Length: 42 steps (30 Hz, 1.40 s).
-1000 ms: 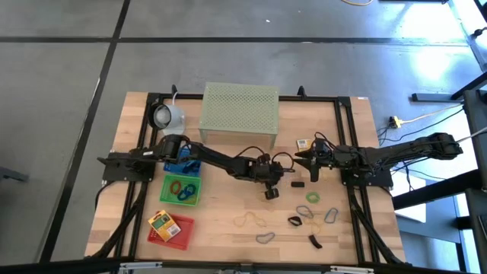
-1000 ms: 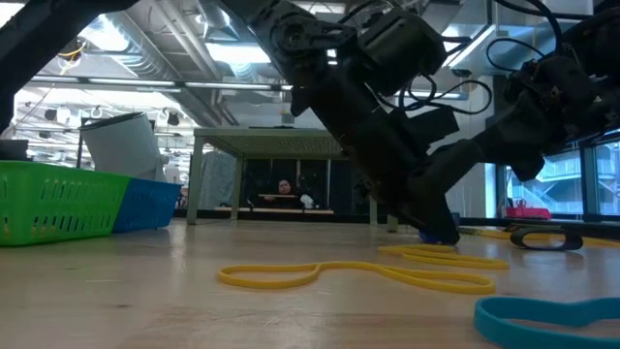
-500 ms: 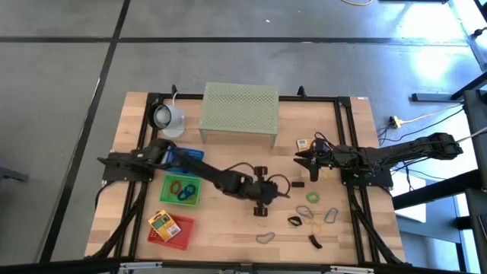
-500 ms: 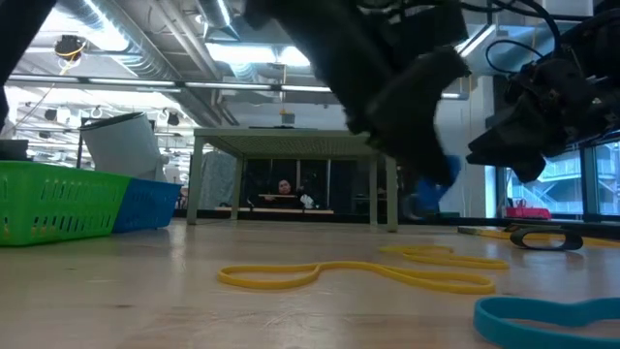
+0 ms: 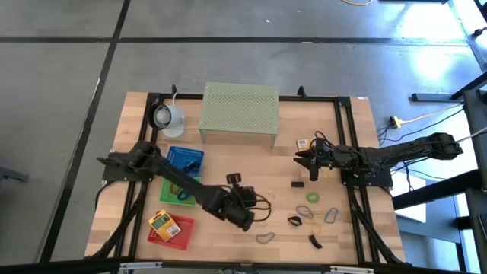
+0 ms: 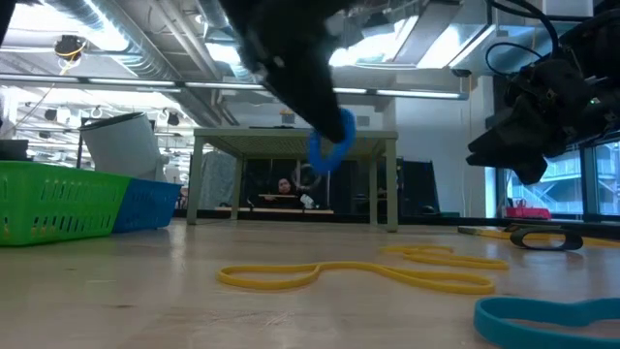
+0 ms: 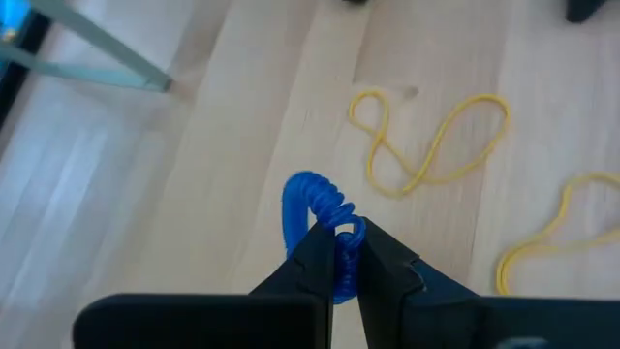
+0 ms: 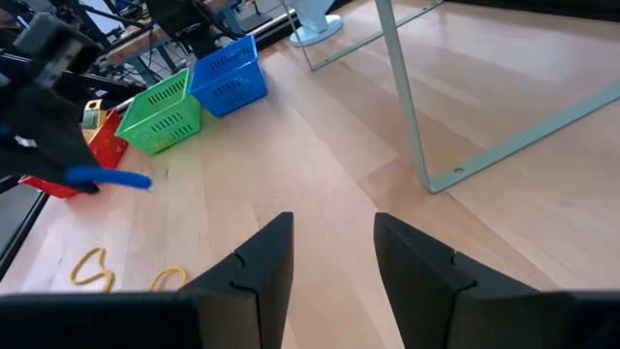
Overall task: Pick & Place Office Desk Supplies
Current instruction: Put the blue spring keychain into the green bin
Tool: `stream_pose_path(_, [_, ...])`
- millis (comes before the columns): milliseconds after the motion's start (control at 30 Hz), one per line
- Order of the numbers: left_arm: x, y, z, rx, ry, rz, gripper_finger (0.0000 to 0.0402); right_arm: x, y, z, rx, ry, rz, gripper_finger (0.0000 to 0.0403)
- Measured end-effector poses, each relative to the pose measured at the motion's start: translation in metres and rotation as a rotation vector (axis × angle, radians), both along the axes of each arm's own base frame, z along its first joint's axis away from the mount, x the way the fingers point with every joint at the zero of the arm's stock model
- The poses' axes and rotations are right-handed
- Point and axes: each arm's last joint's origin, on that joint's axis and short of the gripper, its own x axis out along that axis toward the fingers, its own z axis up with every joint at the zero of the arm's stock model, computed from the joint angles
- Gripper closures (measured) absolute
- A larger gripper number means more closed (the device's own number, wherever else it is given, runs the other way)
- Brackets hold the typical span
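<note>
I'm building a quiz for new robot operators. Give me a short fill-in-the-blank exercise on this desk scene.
1. The left gripper has its jaws shut on a coiled loop coloured ____.
2. The basket between the blue basket and the red basket is ____.
3. The right gripper holds ____ between its open jaws.
4. The loops lying on the table below the left gripper are ____.

Missing words: blue; green; nothing; yellow
</note>
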Motion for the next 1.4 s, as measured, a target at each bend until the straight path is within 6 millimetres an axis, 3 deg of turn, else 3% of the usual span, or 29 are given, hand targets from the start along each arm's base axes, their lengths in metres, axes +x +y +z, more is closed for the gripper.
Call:
stream_pose_path(233, [-0.028, 0.007, 0.007, -0.045, -0.163, 0.102, 0.0383, 0.0, 0.0, 0.0, 0.0, 0.002, 0.0, 0.0257])
stream_pose_path(733, [-0.07, -0.01, 0.029, -0.08, -0.859, -0.264, 0.0384, -0.001, -0.001, -0.001, -0.018, 0.016, -0.034, 0.0256])
stream_pose_path(933, [-0.074, -0.018, 0.034, -0.08, -0.902, -0.364, 0.0374, -0.001, -0.002, -0.002, -0.022, 0.016, -0.056, 0.0256])
stream_pose_path(1133, [-0.085, -0.028, 0.035, -0.07, -0.903, -0.237, 0.0365, -0.001, -0.002, -0.002, -0.022, 0.019, -0.056, 0.0256])
stream_pose_path(1400, [-0.142, -0.037, 0.062, -0.177, -0.814, -0.096, 0.0377, -0.001, -0.002, -0.002, -0.022, 0.021, -0.057, 0.0256])
